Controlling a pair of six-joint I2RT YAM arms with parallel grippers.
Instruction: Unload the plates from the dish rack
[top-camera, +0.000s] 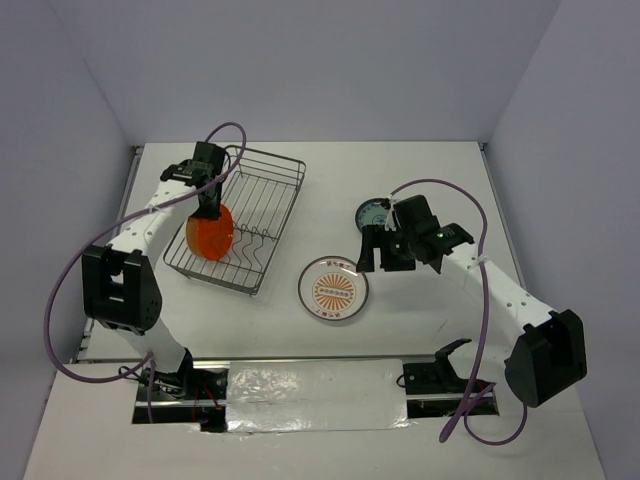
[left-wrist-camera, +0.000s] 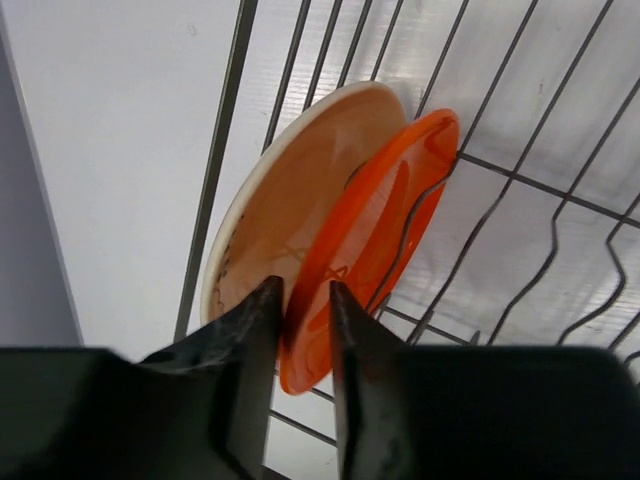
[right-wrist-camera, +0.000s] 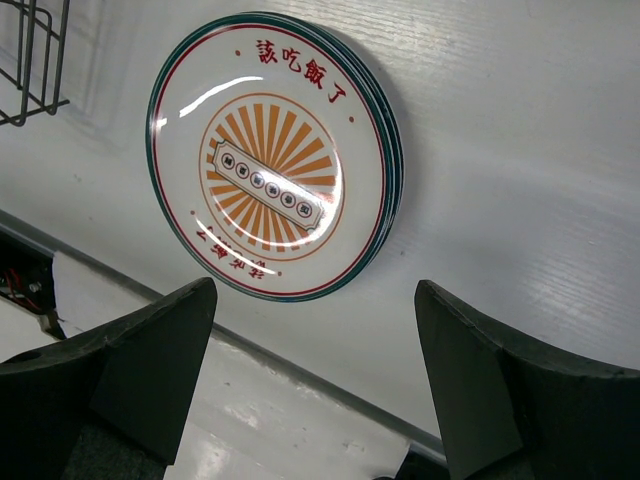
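The sunburst plate (right-wrist-camera: 275, 155) bore four red Chinese characters along its upper rim: 該吃飯了. A second red line of characters followed the lower rim, inverted and not legible. The central banner carried a row of characters too small to read.

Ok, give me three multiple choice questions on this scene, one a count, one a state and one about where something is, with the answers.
1. How many plates stand in the dish rack? A none; B two; C four.
2. What state is the right end effector in? A open, empty; B shut on a plate; C out of view.
3. Where is the sunburst plate? A in the dish rack; B flat on the table; C in the right end effector.
Answers: 1 B, an orange plate and a cream plate stand there. 2 A, its fingers stand wide apart, nothing between. 3 B, it lies on the table beside the rack.
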